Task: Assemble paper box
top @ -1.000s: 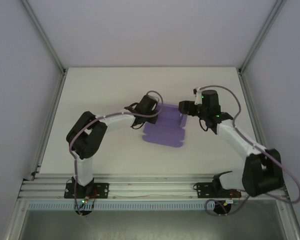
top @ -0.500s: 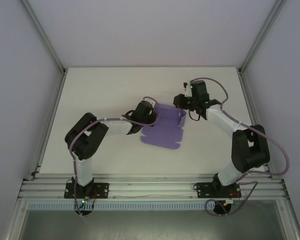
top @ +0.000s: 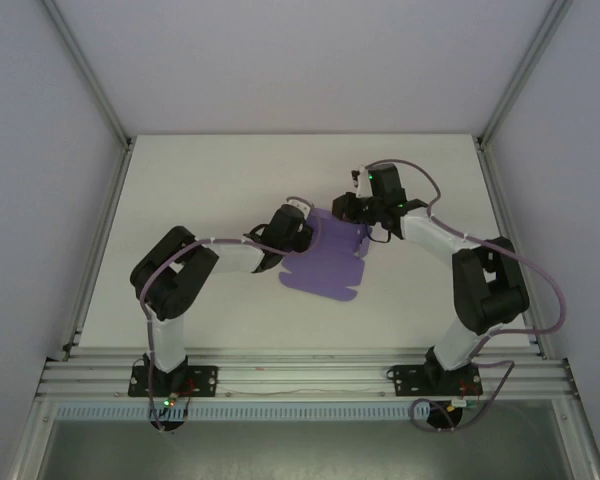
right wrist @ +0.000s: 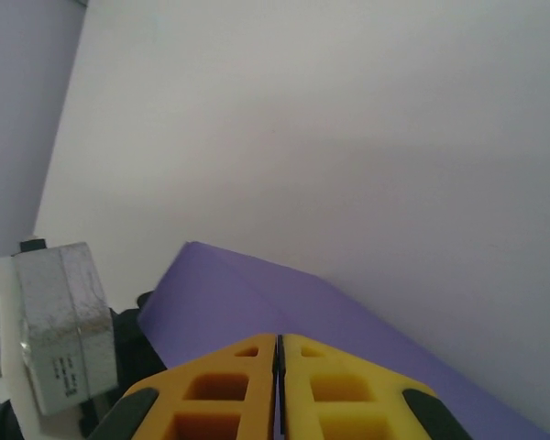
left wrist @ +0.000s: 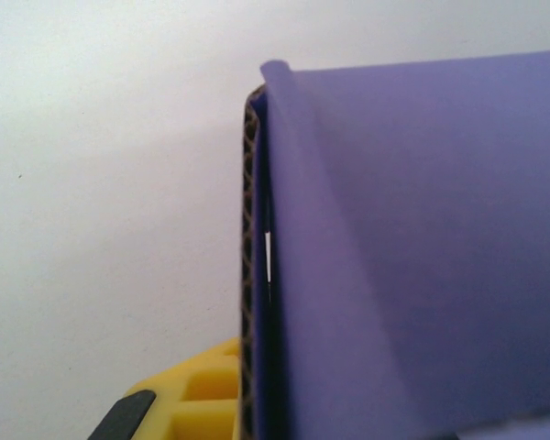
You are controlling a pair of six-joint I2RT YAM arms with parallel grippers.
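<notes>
The paper box [top: 325, 262] lies as a partly folded purple sheet on the white table [top: 210, 180], between the two grippers; its near edge is flat, and its far right flap stands up by the right gripper [top: 342, 207].

In the right wrist view the right gripper [right wrist: 278, 343] has its yellow fingers [right wrist: 229, 385] pressed together, with just a thin dark seam between them and no card in it; the purple card [right wrist: 257, 302] runs just beyond and below the fingertips, slanting off to their right.

The left gripper [top: 302, 228] sits at the sheet's left edge; in its wrist view one yellow finger [left wrist: 206, 390] sits just left of the card's corrugated cut edge, the purple face [left wrist: 422, 257] covers everything to the right of that finger, and the other finger is hidden, but the pair pinches the card.
</notes>
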